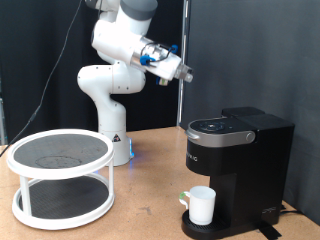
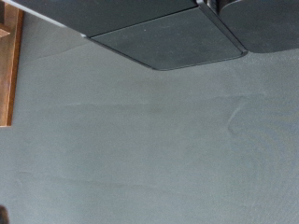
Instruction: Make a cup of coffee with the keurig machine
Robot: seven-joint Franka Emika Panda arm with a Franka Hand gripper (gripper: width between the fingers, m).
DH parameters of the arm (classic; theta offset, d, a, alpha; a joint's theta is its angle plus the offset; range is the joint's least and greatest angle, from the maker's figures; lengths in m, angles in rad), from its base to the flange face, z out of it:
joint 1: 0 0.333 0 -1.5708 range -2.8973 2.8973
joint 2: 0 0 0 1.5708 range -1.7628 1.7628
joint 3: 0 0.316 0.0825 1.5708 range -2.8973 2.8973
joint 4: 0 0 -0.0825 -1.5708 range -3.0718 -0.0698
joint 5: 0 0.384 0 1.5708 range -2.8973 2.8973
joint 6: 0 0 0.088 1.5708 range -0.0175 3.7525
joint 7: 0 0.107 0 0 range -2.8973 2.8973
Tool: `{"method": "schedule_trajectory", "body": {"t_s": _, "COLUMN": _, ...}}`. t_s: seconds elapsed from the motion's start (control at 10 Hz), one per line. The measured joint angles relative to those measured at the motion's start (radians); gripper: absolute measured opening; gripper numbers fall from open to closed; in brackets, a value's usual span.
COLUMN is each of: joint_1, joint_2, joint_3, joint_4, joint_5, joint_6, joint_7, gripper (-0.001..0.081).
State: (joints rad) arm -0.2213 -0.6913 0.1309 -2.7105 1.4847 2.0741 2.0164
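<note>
The black keurig machine (image 1: 238,165) stands on the wooden table at the exterior view's right, lid closed. The white cup (image 1: 202,205) stands on its round drip tray (image 1: 215,229), under the spout, handle towards the exterior view's left. My gripper (image 1: 185,72) is raised high in the air, above and to the left of the machine, touching nothing. Nothing shows between its fingers. In the wrist view a black rounded slab (image 2: 173,37), apparently the machine's top, sits at one edge; my fingers do not show there.
A white two-tier round shelf (image 1: 60,175) stands on the table at the exterior view's left. The arm's white base (image 1: 110,125) is behind it. A dark curtain hangs behind. A wooden strip (image 2: 9,75) shows in the wrist view.
</note>
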Motion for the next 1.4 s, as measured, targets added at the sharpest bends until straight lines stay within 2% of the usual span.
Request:
{"method": "schedule_trajectory", "body": {"t_s": 0.2, "joint_1": 0.0, "joint_2": 0.006, "joint_3": 0.007, "joint_4": 0.006, "joint_5": -0.002, "joint_6": 0.012, "joint_7": -0.029, "gripper": 0.0734}}
{"method": "schedule_trajectory", "body": {"t_s": 0.3, "joint_1": 0.0, "joint_2": 0.01, "joint_3": 0.025, "joint_4": 0.029, "joint_5": -0.048, "joint_6": 0.03, "joint_7": -0.035, "gripper": 0.0734}}
{"method": "schedule_trajectory", "body": {"t_s": 0.5, "joint_1": -0.015, "joint_2": 0.033, "joint_3": 0.084, "joint_4": 0.111, "joint_5": -0.264, "joint_6": 0.062, "joint_7": 0.041, "gripper": 0.0734}}
{"method": "schedule_trajectory", "body": {"t_s": 0.7, "joint_1": -0.068, "joint_2": 0.059, "joint_3": 0.175, "joint_4": 0.197, "joint_5": -0.537, "joint_6": 0.097, "joint_7": 0.149, "gripper": 0.0734}}
{"method": "schedule_trajectory", "body": {"t_s": 0.8, "joint_1": -0.1, "joint_2": 0.08, "joint_3": 0.219, "joint_4": 0.247, "joint_5": -0.686, "joint_6": 0.081, "joint_7": 0.205, "gripper": 0.0734}}
{"method": "schedule_trajectory", "body": {"t_s": 0.9, "joint_1": -0.118, "joint_2": 0.107, "joint_3": 0.244, "joint_4": 0.294, "joint_5": -0.739, "joint_6": 0.058, "joint_7": 0.254, "gripper": 0.0734}}
{"method": "schedule_trajectory", "body": {"t_s": 1.0, "joint_1": -0.128, "joint_2": 0.152, "joint_3": 0.247, "joint_4": 0.332, "joint_5": -0.755, "joint_6": 0.04, "joint_7": 0.267, "gripper": 0.0734}}
{"method": "schedule_trajectory", "body": {"t_s": 1.2, "joint_1": -0.128, "joint_2": 0.149, "joint_3": 0.255, "joint_4": 0.325, "joint_5": -0.78, "joint_6": 0.07, "joint_7": 0.26, "gripper": 0.0734}}
{"method": "schedule_trajectory", "body": {"t_s": 1.3, "joint_1": -0.133, "joint_2": 0.148, "joint_3": 0.275, "joint_4": 0.328, "joint_5": -0.86, "joint_6": 0.076, "joint_7": 0.262, "gripper": 0.0734}}
{"method": "schedule_trajectory", "body": {"t_s": 1.4, "joint_1": -0.147, "joint_2": 0.15, "joint_3": 0.307, "joint_4": 0.344, "joint_5": -0.98, "joint_6": 0.065, "joint_7": 0.271, "gripper": 0.0734}}
